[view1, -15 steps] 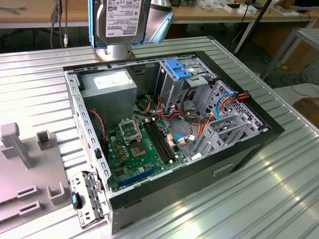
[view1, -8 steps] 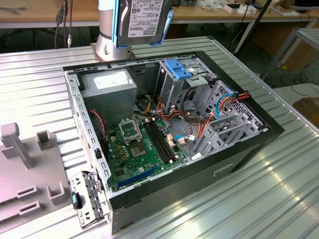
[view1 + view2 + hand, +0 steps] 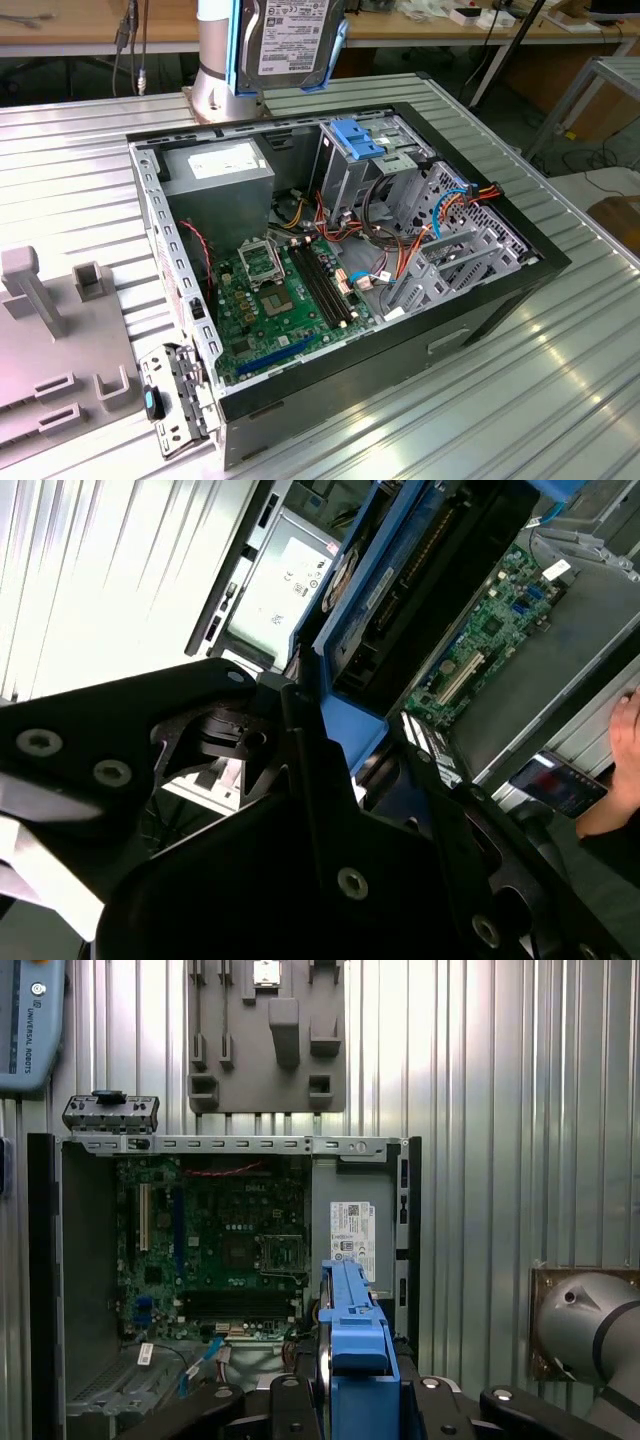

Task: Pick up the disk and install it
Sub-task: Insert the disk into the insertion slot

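Note:
The disk [image 3: 290, 40], grey metal with a white label and blue side rails, hangs on edge above the back of the open computer case [image 3: 545, 262], just in front of the arm's base [image 3: 215, 70]. In the first wrist view the disk's blue rail [image 3: 355, 1335] rises edge-on between the black fingers [image 3: 295, 1405], over the case's power supply side. My gripper [image 3: 355, 1400] is shut on the disk. In the second wrist view my gripper [image 3: 360, 755] clamps the disk's blue frame [image 3: 345, 675], whose dark underside faces the camera.
Inside the case lie a green motherboard [image 3: 280, 290], a grey power supply [image 3: 220, 170], and a metal drive cage topped by a blue caddy [image 3: 360, 135] with loose cables beside it. A grey fixture plate [image 3: 50, 340] sits at the exterior view's left. A person's hand [image 3: 625, 730] shows near the case.

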